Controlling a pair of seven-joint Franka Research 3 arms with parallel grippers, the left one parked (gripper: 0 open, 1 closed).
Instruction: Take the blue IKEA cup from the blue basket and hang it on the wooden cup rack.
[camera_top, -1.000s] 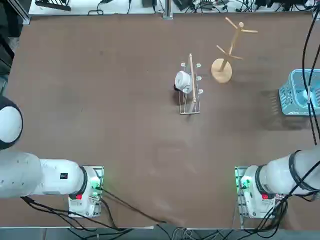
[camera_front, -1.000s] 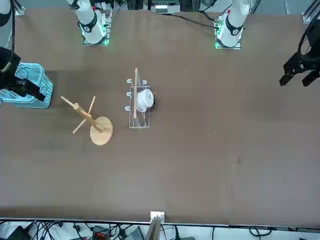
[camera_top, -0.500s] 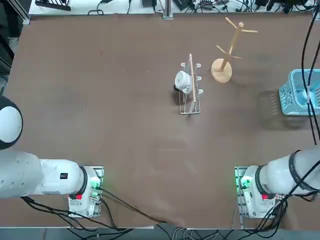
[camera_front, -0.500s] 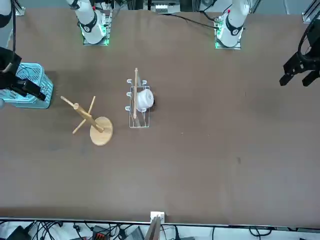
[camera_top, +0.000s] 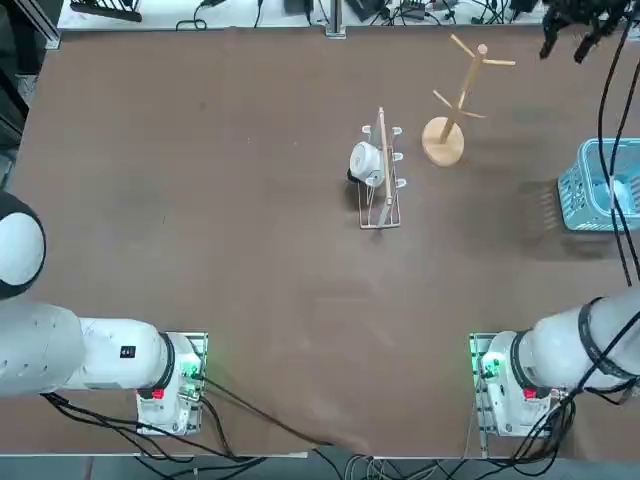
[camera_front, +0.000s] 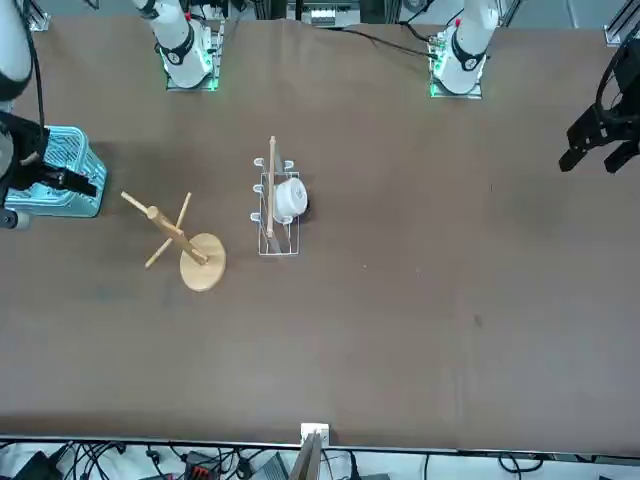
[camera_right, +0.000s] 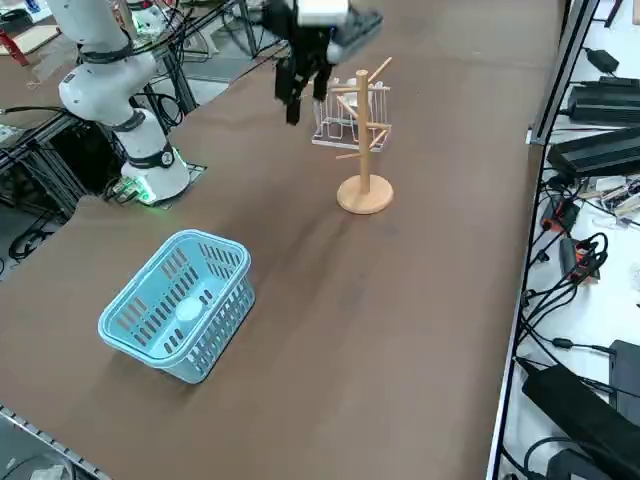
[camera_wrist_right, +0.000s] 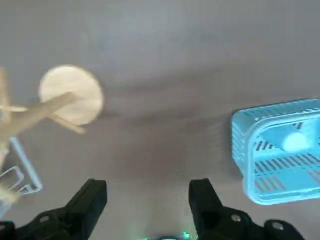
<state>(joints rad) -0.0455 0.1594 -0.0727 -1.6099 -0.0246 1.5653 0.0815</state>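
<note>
Top view: wooden cup rack (camera_top: 443, 141) stands upright on the table, round disc base down, angled pegs up on the pole. It is the reference for everything below.
Blue basket: teal-blue, lattice sides, flared rim (camera_right: 205, 236). In the top view it sits right of the rack and nearer the arm bases, well apart from it. Black cables (camera_top: 605, 150) cross over it in that view.
Blue IKEA cup: pale blue, inside the basket (camera_right: 188, 308), so on the basket side of the rack, off its pegs. Side and wrist views show it too. Can't tell handle direction.
Right gripper: up above the table (camera_top: 563, 52), right of the rack in the top view and farther from the arm bases than the rack's base.
Fingers: apart, per the wrist view, with bare tabletop seen between the black fingertips (camera_wrist_right: 200, 192). Nothing held.
Right arm: white links (camera_front: 10, 60) and black wrist parts pass in front of the basket in the front view, on the basket side of the rack.
Wire rack: low, white, with a wooden bar (camera_top: 387, 165). Just beside the wooden rack, left of it in the top view.
White mug: on the wire rack (camera_front: 290, 200), on the side of the bar away from the wooden rack.
</note>
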